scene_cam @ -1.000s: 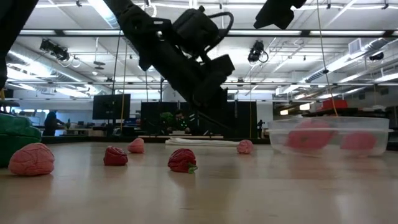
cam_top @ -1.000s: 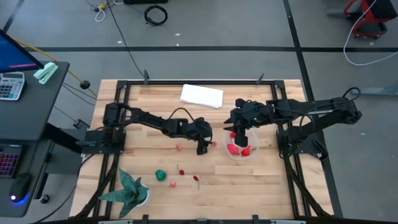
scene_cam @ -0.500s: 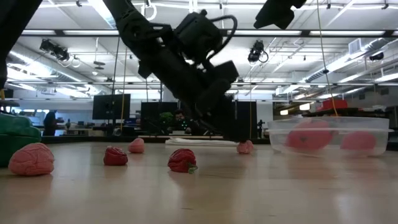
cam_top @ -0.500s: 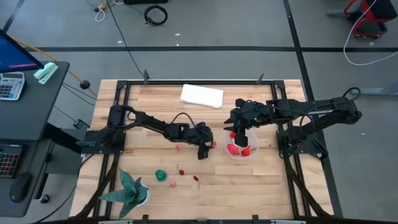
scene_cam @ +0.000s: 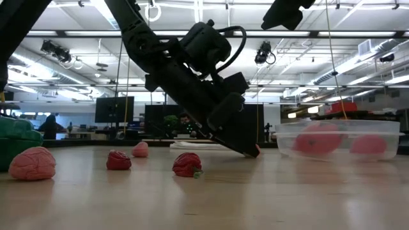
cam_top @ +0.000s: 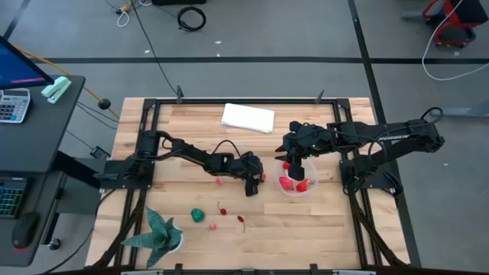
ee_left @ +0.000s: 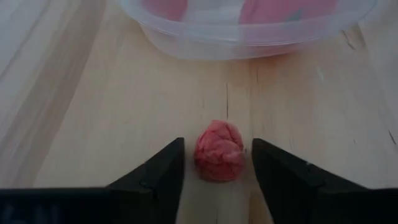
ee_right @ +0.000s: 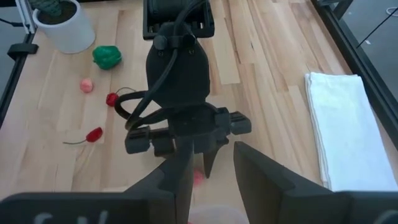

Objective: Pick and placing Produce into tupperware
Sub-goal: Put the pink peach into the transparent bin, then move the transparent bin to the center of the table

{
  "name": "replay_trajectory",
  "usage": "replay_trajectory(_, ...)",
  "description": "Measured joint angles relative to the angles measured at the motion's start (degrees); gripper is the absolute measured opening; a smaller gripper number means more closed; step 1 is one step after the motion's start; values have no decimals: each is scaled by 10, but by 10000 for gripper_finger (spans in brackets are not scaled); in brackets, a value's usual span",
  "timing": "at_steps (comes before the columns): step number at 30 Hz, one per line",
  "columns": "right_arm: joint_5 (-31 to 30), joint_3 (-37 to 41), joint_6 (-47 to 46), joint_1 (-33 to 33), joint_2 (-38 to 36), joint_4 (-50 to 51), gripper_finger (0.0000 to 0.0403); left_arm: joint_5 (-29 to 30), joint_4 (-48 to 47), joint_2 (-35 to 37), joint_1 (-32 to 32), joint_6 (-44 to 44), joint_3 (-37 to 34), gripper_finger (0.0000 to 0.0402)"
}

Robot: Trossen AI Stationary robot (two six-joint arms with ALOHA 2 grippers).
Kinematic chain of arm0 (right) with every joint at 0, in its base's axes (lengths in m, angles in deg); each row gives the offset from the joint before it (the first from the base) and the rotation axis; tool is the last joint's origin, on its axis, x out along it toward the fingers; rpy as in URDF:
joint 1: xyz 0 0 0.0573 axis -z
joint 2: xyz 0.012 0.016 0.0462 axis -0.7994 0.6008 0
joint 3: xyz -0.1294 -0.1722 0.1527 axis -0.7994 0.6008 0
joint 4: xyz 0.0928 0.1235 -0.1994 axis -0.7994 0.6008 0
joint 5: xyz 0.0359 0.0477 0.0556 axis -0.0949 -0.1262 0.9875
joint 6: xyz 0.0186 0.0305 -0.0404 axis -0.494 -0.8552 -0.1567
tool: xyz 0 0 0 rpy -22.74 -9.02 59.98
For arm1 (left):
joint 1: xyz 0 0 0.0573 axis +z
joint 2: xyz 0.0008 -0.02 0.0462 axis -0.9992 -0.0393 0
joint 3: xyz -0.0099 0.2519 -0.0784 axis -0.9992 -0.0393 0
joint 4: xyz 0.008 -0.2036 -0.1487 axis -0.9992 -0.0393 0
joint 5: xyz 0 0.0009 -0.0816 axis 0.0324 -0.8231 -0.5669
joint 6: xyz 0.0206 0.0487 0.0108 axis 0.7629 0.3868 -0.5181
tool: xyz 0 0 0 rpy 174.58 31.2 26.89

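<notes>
We work on a wooden table (cam_top: 183, 195), with most of the loose pieces lying toward its near left part beside a potted plant (cam_top: 159, 231), and a white cloth (cam_top: 247, 118) lying well apart at the far edge. The clear container (cam_top: 296, 183) sits right of centre and already holds some red pieces, so we judge the task partly done. Our right gripper (cam_top: 296, 169) hangs high above that container, its fingers (ee_right: 180, 180) spread with nothing between them. Our left gripper (ee_left: 217, 158) is low at the table just beside the container, fingers (ee_left: 158, 171) spread on either side of a small pink piece (ee_left: 219, 151) that rests on the wood; they straddle it but do not yet touch it, which we read as lining up for a pinch. A green piece (cam_top: 197, 215) and several small red bits (cam_top: 222, 208) wait near the plant.
</notes>
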Motion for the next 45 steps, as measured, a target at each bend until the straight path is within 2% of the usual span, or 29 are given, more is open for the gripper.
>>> replay_trajectory(3, 0, 0, 0, 0, 0, 0, 122, 1, 0, 0, -1, -1, 1, 132)
replay_trajectory(6, 0, 0, 0, 0, 0, 0, 122, 5, -2, 3, -5, 0, 12, 46)
replay_trajectory(7, 0, 0, 0, 0, 0, 0, 122, 9, -1, 3, -5, 2, 20, 29)
replay_trajectory(12, 0, 0, 0, 0, 0, 0, 122, 39, -2, 4, -10, 25, 78, 24)
replay_trajectory(18, -3, 0, 6, 0, -18, 15, 117, 43, -3, 1, -24, 90, 174, 24)
replay_trajectory(24, -46, 1, 1, 0, -34, 23, 114, 39, -16, -52, -26, 99, 221, 24)
replay_trajectory(29, -44, 1, -13, 0, -38, 23, 114, 40, -25, -115, -22, 94, 254, 61)
replay_trajectory(33, -44, 1, -25, 0, -38, 35, 112, 39, -35, -117, -22, 115, 284, 113)
replay_trajectory(36, -44, 1, -25, 0, -38, 47, 112, 48, -94, -114, -23, 154, 324, 155)
replay_trajectory(40, -44, 1, -36, -1, -38, 63, 112, 99, -254, -110, -23, 184, 409, 203)
replay_trajectory(45, -45, 0, -45, 0, -38, 87, 112, 127, -548, -110, -23, 164, 511, 233)
